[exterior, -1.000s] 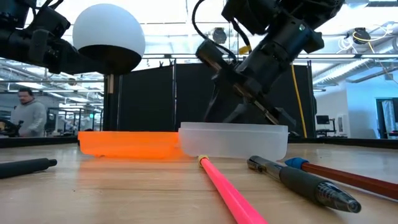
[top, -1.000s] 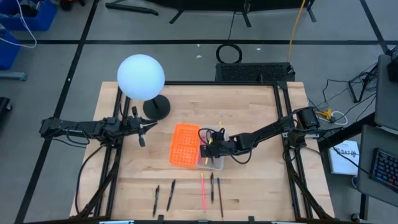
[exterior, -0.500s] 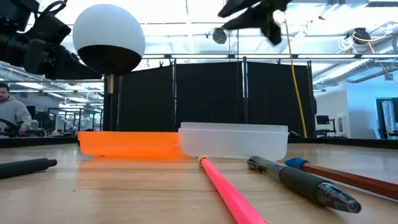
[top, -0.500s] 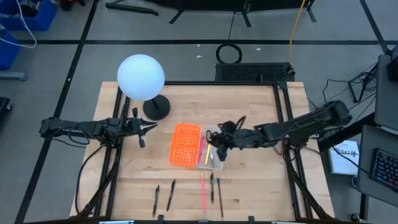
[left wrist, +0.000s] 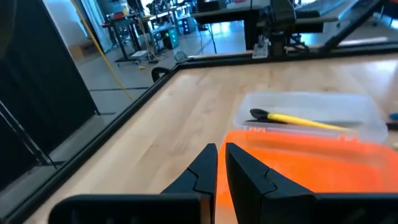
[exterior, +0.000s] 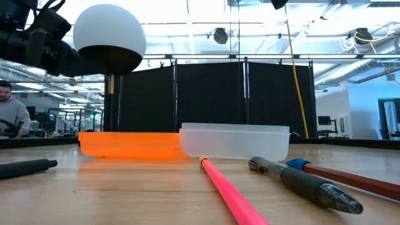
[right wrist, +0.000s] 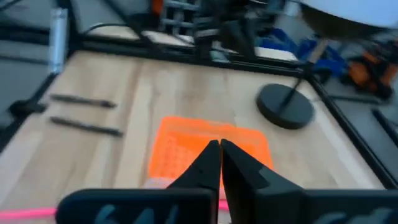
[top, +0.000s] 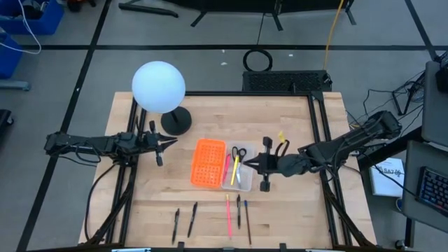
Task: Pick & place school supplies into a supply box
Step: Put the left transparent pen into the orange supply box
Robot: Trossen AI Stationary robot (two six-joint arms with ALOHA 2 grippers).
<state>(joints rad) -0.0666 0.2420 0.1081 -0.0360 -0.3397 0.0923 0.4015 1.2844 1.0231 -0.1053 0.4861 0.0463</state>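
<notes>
The supply box sits mid-table: its orange holed half [top: 208, 163] beside the clear tray [top: 240, 180]. In the tray lie black-handled scissors [top: 239, 151] and a yellow pencil [top: 234, 170], also seen in the left wrist view [left wrist: 305, 121]. Several pens and pencils rest flat by the near edge, among them a pink pencil [top: 228, 215] and black pens [top: 192, 218]. My right gripper [top: 256, 164] hovers shut just right of the tray, holding nothing. My left gripper [top: 165, 143] waits slightly open, left of the box.
A white globe lamp [top: 159, 86] stands on its black base [top: 176, 120] at the far left of the table. Bare wood lies right of the tray and between box and pens. In the low view the pink pencil [exterior: 231, 187] and a pen [exterior: 306, 181] lie nearest.
My right gripper has risen out of the clear tray and drawn back toward the table's right edge. The yellow pencil stays behind, lying in the tray. My left arm has kept still.
</notes>
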